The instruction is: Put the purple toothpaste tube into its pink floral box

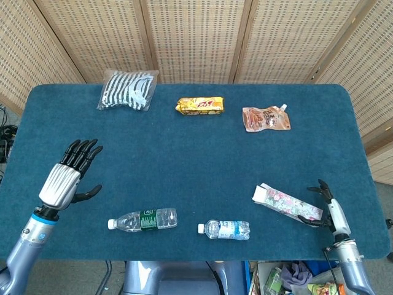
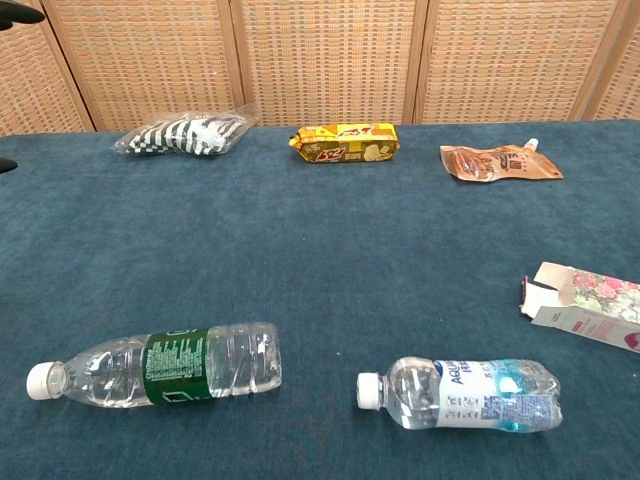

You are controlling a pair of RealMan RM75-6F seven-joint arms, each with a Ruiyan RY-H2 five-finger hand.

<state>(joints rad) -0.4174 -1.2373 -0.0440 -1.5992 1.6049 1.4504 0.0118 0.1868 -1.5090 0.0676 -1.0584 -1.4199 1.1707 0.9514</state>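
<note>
Fingers of the right hand (image 1: pixel 326 206) are spread apart and hold nothing. The pink floral cardboard box (image 1: pixel 286 202) lies flat on the dark blue cloth table (image 1: pixel 184 153), just to the left of that hand. Whether the fingertips touch the box's near end cannot be told. Its flap end points away from the hand and stands open. In the chest view something purple shows just inside the open end, but it is too small to tell what it is.

The left hand (image 1: pixel 66 176) is held up over the table with its fingers spread, and it holds nothing. To its right lies a clear plastic bottle with a green label (image 1: pixel 142 219). Further right, between the two hands, lies a clear plastic bottle with a blue label (image 1: pixel 224 229). Far beyond the hands, at the back of the table, are a striped black-and-white bag (image 1: pixel 128 89), a yellow snack pack (image 1: pixel 199 106) and a brown pouch with a spout (image 1: pixel 266 118).
</note>
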